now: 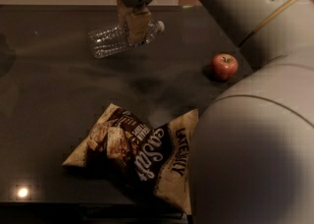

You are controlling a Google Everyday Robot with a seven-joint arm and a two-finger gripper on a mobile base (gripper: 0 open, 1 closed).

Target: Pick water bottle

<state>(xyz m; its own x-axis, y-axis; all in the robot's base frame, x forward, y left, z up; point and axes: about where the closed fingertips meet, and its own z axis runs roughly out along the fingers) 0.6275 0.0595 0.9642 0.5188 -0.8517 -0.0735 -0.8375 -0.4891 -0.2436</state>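
Note:
The water bottle (105,40) is a clear ribbed plastic bottle, held sideways in the air above the dark table (44,95) at the upper middle of the view. My gripper (135,24) comes down from the top edge and is shut on the bottle near its neck end. The tan fingers (139,25) cover the bottle's label. The bottle's base points left, slightly lower than its neck.
A brown and tan snack bag (140,154) lies on the table at the front middle. A red apple (224,66) sits at the right. My arm's large pale body (255,149) fills the lower right and upper right.

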